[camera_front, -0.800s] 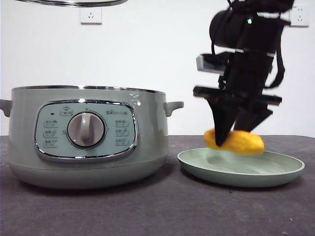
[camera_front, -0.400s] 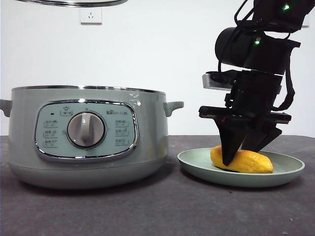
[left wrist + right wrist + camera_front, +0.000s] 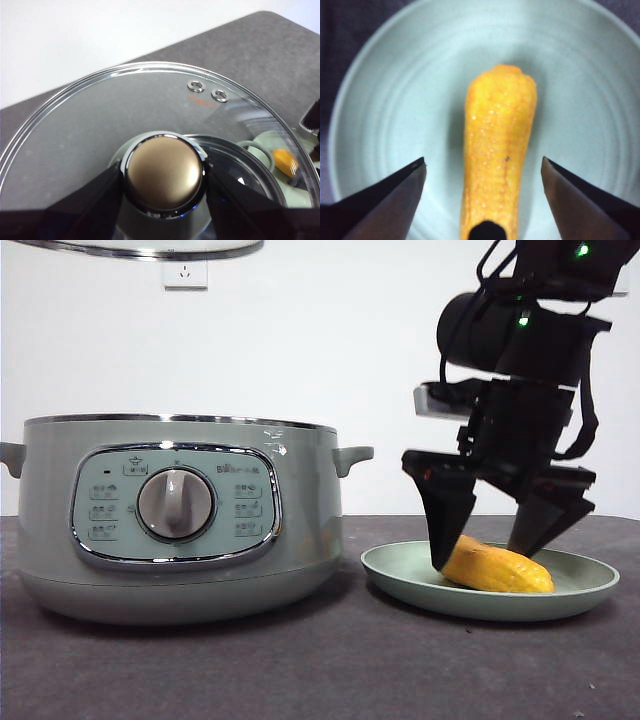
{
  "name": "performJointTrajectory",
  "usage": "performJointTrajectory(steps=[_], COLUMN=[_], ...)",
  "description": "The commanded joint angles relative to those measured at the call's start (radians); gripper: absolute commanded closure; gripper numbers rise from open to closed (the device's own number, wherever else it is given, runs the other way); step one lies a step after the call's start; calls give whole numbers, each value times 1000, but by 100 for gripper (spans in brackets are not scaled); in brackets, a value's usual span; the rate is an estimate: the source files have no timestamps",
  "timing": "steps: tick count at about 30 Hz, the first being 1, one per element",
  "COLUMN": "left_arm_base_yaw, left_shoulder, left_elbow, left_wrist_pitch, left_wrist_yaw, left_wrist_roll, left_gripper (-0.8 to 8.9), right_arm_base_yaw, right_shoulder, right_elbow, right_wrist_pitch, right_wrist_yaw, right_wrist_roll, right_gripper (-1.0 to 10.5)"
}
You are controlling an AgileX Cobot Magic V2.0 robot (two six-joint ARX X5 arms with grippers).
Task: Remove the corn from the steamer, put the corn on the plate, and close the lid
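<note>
The corn lies on the pale green plate at the right of the front view; it also shows in the right wrist view on the plate. My right gripper is open, its jaws straddling the corn without touching it. The steamer stands open at the left. My left gripper is shut on the knob of the glass lid and holds it high above the steamer; the lid's rim shows at the top edge.
A dark grey table carries the pot and plate, which stand close side by side. A white wall with sockets lies behind. Through the lid, the left wrist view shows the corn far below.
My right gripper lowered the corn onto the plate, then opened its jaws and let it go. The lid has stayed up in the left gripper.
</note>
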Motion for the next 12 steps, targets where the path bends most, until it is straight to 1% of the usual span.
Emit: performJointTrajectory(steps=[1,6,12], left_arm_base_yaw=[-2,-2,-2], left_shoulder=[13,36,38], left_elbow=[16,-28,-146], left_wrist_pitch=[50,74,154], left_wrist_yaw=[38,48,50], left_wrist_roll=[3,-23,-58], left_gripper=[822,822,822], right_arm_base_yaw=[4,3,-8], right_shoulder=[-57,-181,-357], right_elbow=[-6,-6,-6], right_wrist_pitch=[0,-13,-31], right_wrist_yaw=[-1,0,3], right_wrist_roll=[15,18,18], right_gripper=[563,564,564])
